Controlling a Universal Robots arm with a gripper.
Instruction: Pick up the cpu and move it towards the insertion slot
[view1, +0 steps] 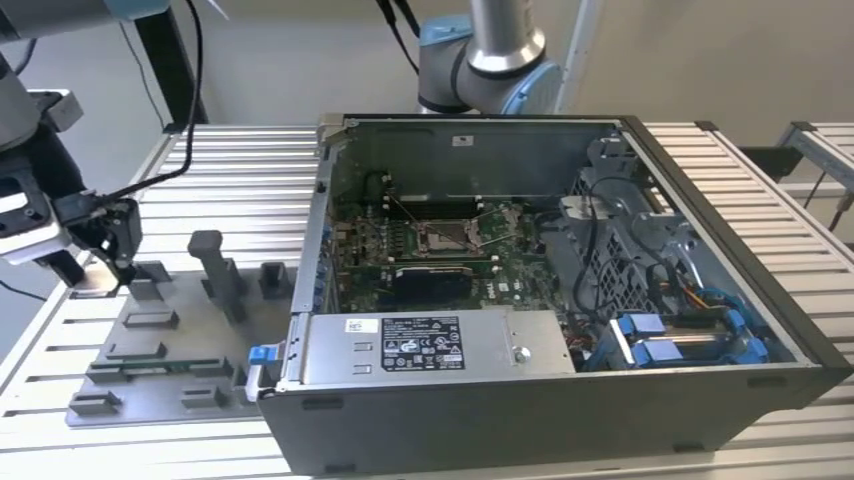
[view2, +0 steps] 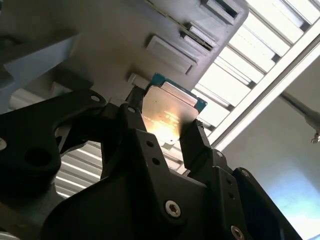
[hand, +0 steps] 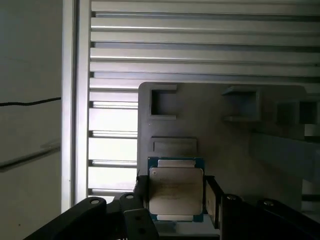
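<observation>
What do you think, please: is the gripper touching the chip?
Touching: the first wrist view shows the gripper closed flush on both sides of the chip, no gap.

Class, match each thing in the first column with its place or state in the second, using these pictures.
Things:
1. cpu
2. insertion slot
3. tray
4. end effector

Places or states:
A. on the green board inside the open case
B. shut on the cpu
C. lying on the slatted table, at the exterior view's left of the case
D. clamped between two black fingers

Pairs: 1-D, 2-A, 3-C, 4-B.
</observation>
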